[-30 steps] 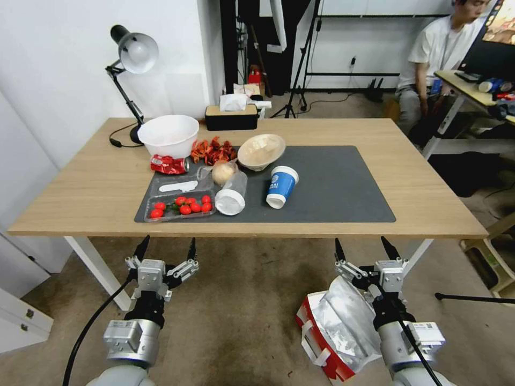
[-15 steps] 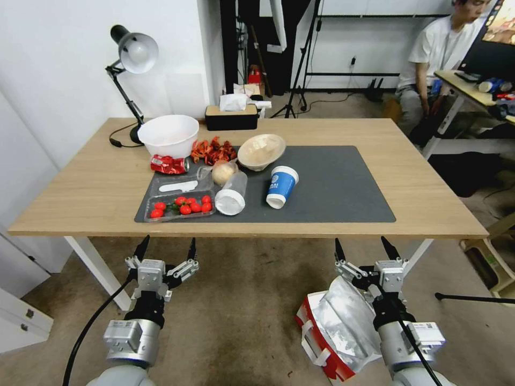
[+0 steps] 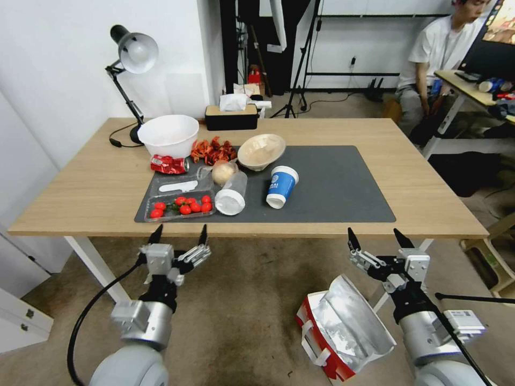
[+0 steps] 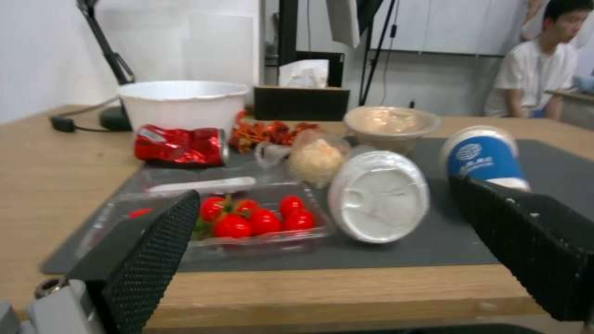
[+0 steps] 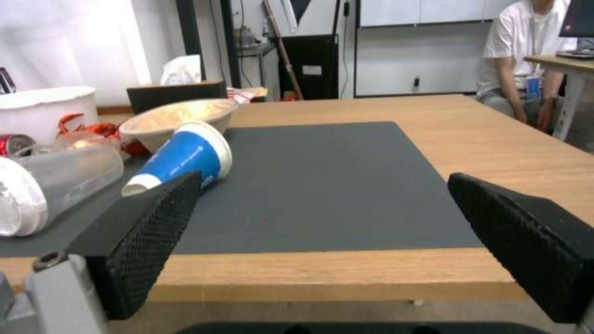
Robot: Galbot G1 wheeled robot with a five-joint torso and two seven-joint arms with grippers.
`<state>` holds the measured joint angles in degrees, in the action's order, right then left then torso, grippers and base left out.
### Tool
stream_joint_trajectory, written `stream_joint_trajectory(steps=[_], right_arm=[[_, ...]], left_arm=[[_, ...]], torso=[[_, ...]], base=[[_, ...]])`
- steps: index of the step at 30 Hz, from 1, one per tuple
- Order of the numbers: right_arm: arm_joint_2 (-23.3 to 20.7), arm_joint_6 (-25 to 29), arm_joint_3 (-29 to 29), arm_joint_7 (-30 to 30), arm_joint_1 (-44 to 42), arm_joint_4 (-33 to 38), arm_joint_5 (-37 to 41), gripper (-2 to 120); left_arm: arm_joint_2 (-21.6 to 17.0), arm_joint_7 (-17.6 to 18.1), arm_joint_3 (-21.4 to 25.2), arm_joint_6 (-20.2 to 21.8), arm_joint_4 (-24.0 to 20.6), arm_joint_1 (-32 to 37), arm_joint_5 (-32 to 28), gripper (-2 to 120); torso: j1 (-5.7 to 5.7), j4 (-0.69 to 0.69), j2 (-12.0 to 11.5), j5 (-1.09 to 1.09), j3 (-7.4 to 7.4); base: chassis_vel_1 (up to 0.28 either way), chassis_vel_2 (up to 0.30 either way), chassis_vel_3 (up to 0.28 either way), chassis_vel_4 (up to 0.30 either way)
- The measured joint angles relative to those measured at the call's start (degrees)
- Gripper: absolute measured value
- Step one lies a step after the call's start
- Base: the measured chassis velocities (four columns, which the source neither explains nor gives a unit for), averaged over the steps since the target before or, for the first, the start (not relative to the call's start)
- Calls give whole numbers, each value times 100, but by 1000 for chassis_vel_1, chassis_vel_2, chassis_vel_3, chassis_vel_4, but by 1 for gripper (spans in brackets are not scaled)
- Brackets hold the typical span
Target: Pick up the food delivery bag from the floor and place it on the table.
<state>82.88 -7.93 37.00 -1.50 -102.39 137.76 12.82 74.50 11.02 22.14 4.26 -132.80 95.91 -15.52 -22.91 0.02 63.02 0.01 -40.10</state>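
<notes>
Right hand: the right hand (image 3: pixel 380 239) hangs in front of the near edge of the bench (image 3: pixel 429 198), toward its right end, just above and beyond the bag; its fingers are spread wide with nothing between them. The right wrist view confirms this, with the two black pads (image 5: pixel 148 222) far apart and level with the bench edge.
Left hand: the left hand (image 3: pixel 179 235) is held at about the same height in front of the left part of the near edge, fingers also spread and empty, facing a tray of tomatoes (image 4: pixel 260 220) and a tipped white-lidded cup (image 4: pixel 378 195).
Bag: the food delivery bag (image 3: pixel 343 327) lies on the floor (image 3: pixel 241 311) at the near right, under the right arm, mouth open with the silver lining showing and a white strap handle (image 3: pixel 314 343) on its near-left side.
Bench load: a dark mat (image 3: pixel 332 187) has a free area to the right of the blue cup (image 3: pixel 281 186).
Step in hand: judged as the approach before the pickup; the bag is not yet gripped.
Next move calls for: lowering the right hand toward the bag and closing on a strap or the rim. The foil wall looks thin and likely to crumple, so the strap appears the firmer hold.
</notes>
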Motion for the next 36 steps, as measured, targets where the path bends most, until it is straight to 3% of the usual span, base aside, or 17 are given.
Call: stream_joint_trajectory(steps=[8, 12, 22, 36], right_arm=[[6, 6, 6, 7, 1, -5, -13, 100], [25, 27, 1, 47, 17, -44, -21, 100], [53, 53, -32, 112, 25, -85, -74, 100], [99, 73, -67, 110, -31, -87, -79, 100]], left_arm=[[-192, 157, -145, -61, -2, -37, -243, 100], [-422, 401, -377, -343, 85, -30, -656, 100], [-384, 427, -399, -511, 158, 32, -734, 100], [-335, 445, -381, -491, 131, 137, -685, 100]], torso=[[0, -1, 0, -1, 0], [0, -2, 0, -1, 0], [0, -1, -1, -1, 1], [169, -1, -386, -1, 213]], base=[[0, 0, 0, 0], [0, 0, 0, 0], [0, 0, 0, 0], [0, 0, 0, 0]])
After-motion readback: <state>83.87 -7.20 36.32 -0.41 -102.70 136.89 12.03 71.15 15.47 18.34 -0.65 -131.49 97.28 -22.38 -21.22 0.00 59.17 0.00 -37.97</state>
